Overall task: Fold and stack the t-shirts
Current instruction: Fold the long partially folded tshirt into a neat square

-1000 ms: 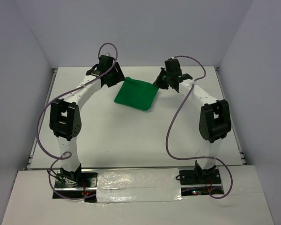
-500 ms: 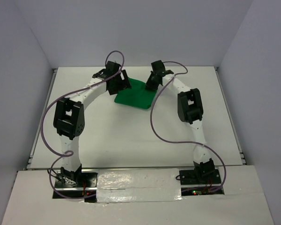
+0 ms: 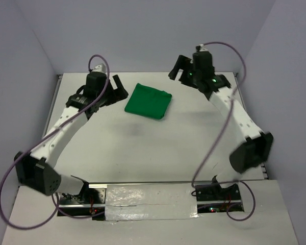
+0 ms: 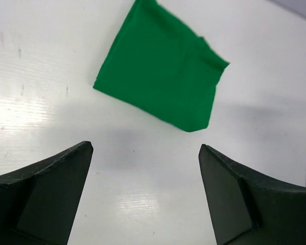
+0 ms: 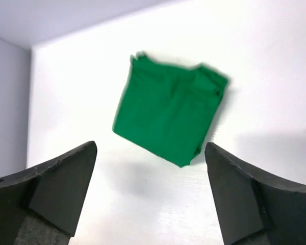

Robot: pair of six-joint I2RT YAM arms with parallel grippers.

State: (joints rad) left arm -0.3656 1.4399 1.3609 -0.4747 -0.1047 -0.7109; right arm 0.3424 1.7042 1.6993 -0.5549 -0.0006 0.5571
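Bright green soft fabric t-shirt [image 3: 148, 101] folded to a compact square, lying flat on white table [image 3: 143, 148], far centre, between the two arms. Fold judged finished; release and retreat in hand. Left gripper [image 4: 145, 147] and right gripper [image 5: 150, 147] both spread wide, holding nothing, clear of the cloth. Half a second back, both close in over the shirt's edges; now drawn apart to either side (cloth itself unmoved). Next: stacking, though no second shirt in sight.
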